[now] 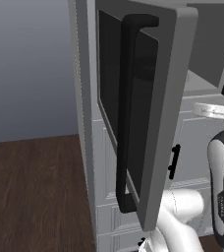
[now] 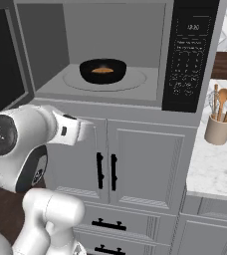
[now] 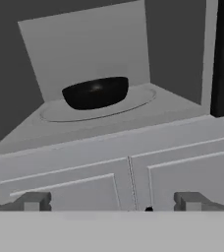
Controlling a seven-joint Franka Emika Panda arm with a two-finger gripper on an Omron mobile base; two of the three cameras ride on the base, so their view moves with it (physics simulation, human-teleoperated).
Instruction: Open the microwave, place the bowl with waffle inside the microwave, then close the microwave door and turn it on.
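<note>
The microwave (image 2: 184, 107) stands open, its light grey cavity (image 3: 84, 54) exposed. Inside, on the round turntable, sits the black bowl (image 2: 91, 73) (image 3: 95, 93) with an orange-brown waffle (image 2: 102, 70) in it. The microwave door (image 1: 169, 98) is swung wide to the left, its long black bar handle (image 1: 125, 113) facing the left base camera. My gripper (image 3: 111, 202) is open with nothing between its fingers (image 3: 35, 201). It hangs just outside and below the cavity's front lip, in front of the white cabinet doors, aimed at the bowl. The hand (image 2: 80, 131) (image 1: 213, 111) is level with the cabinet tops.
White panelled cabinet doors (image 2: 140, 159) with short black handles sit under the microwave. The dark control panel (image 2: 187, 55) runs down the microwave's right side. A beige utensil holder (image 2: 218, 128) stands on the marble counter (image 2: 215, 172) at right. The open door blocks the left side.
</note>
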